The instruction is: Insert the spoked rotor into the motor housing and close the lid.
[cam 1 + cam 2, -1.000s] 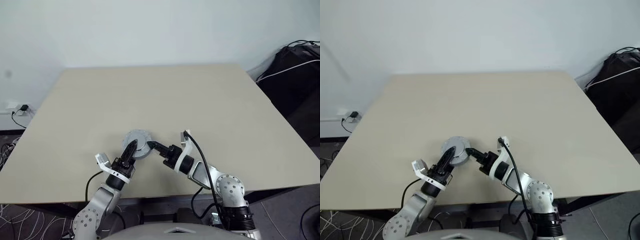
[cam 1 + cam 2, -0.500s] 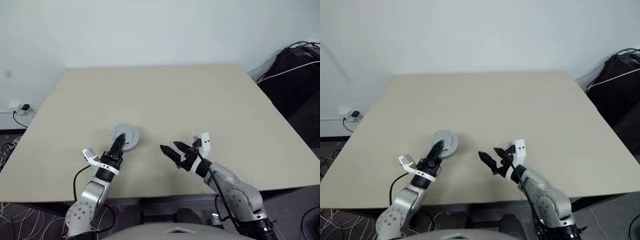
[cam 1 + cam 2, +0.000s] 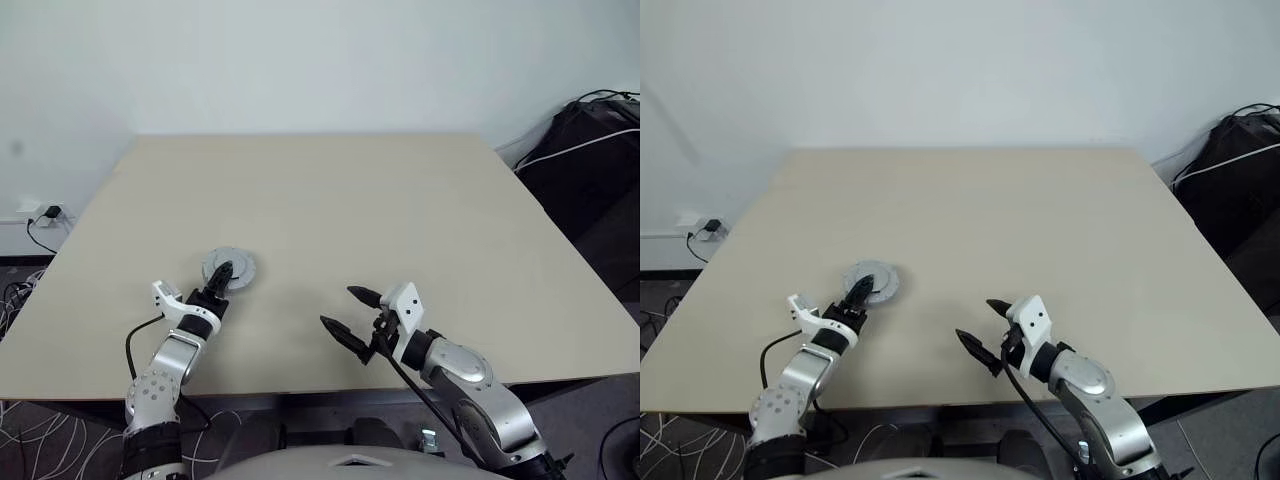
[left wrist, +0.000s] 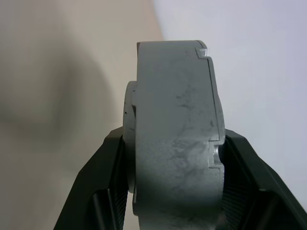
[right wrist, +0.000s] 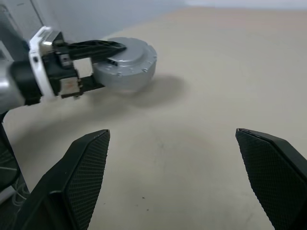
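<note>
- Your right gripper (image 3: 347,315) sits nearest, above the front edge of the beige counter (image 3: 400,210); its jaws are spread wide with nothing between them.
- Your left gripper (image 3: 220,277) is further in on the left side, jaws pinching the dull grey round closed motor housing (image 3: 229,270) across its flat faces.
- The housing is held edge-on in the left wrist view, close to the counter; contact can't be told.
- Black bag (image 3: 590,150) with white cable is far right, off the counter.
</note>
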Controlling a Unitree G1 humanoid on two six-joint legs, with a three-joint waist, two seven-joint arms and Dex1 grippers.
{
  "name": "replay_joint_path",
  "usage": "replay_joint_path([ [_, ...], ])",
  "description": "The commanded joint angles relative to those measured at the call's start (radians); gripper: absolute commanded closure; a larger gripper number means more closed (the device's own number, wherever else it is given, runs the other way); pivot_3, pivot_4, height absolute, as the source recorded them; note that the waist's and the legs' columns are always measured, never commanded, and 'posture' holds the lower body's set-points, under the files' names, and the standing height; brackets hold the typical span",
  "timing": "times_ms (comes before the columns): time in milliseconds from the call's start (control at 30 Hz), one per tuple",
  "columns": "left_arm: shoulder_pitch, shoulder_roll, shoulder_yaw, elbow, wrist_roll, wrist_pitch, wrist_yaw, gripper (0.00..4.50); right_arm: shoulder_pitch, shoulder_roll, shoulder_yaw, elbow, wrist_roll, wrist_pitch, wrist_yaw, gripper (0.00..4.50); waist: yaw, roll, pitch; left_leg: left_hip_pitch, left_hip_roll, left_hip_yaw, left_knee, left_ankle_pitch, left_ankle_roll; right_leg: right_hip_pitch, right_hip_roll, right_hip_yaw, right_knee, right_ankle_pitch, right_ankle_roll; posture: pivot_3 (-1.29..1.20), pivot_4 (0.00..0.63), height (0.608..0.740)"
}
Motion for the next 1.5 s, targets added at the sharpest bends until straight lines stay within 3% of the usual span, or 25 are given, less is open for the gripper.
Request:
replay_joint_path([
  [33, -0.103, 0.024, 0.035, 0.036, 0.04, -0.039, 0.015, 2.4, 0.009, 0.006, -0.011, -0.002, -0.021, -0.076, 0.031, 0.0, 0.005, -0.001, 0.0, 0.0, 0.0, 0.0, 0.0, 0.0, 0.0, 0.0, 0.0, 0.0, 0.0, 0.0, 0.0, 0.0, 0.0, 0.74],
  [133, -0.125, 0.027, 0.044, 0.059, 0.057, -0.041, 0.014, 2.4, 0.014, 0.005, -0.012, 0.002, -0.031, -0.096, 0.04, 0.0, 0.008, -0.001, 0.0, 0.0, 0.0, 0.0, 0.0, 0.001, 0.0, 0.0, 0.0, 0.0, 0.0, 0.0, 0.0, 0.0, 0.0, 0.74],
  [533, -0.412, 0.062, 0.088, 0.437, 0.25, -0.142, -0.029, 2.4, 0.041, 0.01, -0.003, 0.039, -0.113, -0.177, 0.046, 0.0, 0.024, -0.004, 0.0, 0.0, -0.001, -0.001, 0.0, 0.006, -0.001, 0.001, 0.0, -0.002, 0.0, 0.005, 0.001, 0.0, 0.0, 0.74],
  [867, -0.472, 0.053, 0.109, 0.528, 0.292, -0.119, -0.071, 2.4, 0.044, 0.014, -0.001, 0.037, -0.127, -0.164, 0.04, 0.0, 0.018, -0.005, 0.0, 0.0, -0.001, -0.002, 0.0, 0.006, -0.001, 0.0, 0.0, -0.001, 0.0, 0.005, 0.001, 0.0, 0.0, 0.74],
  [900, -0.473, 0.053, 0.111, 0.531, 0.294, -0.116, -0.072, 1.67, 0.043, 0.014, 0.0, 0.037, -0.128, -0.163, 0.04, 0.0, 0.017, -0.005, 0.0, 0.0, -0.001, -0.002, 0.0, 0.006, -0.001, 0.0, 0.0, -0.001, 0.0, 0.005, 0.001, 0.0, 0.0, 0.74],
  [1100, -0.458, 0.057, 0.118, 0.541, 0.321, -0.096, -0.05, 0.02, 0.036, 0.021, 0.004, 0.039, -0.134, -0.153, 0.039, 0.0, 0.015, -0.005, 0.0, 0.0, -0.001, -0.002, 0.0, 0.006, -0.001, 0.0, 0.0, -0.001, 0.001, 0.006, 0.001, 0.0, 0.0, 0.74],
  [1500, -0.309, 0.037, 0.112, 0.359, 0.331, 0.018, -0.011, 0.02, 0.03, 0.028, 0.004, 0.052, -0.145, -0.144, 0.04, 0.0, 0.009, -0.005, -0.003, 0.002, -0.001, -0.001, 0.0, 0.006, -0.001, 0.001, -0.001, 0.0, 0.002, 0.006, 0.001, 0.0, 0.0, 0.74],
])
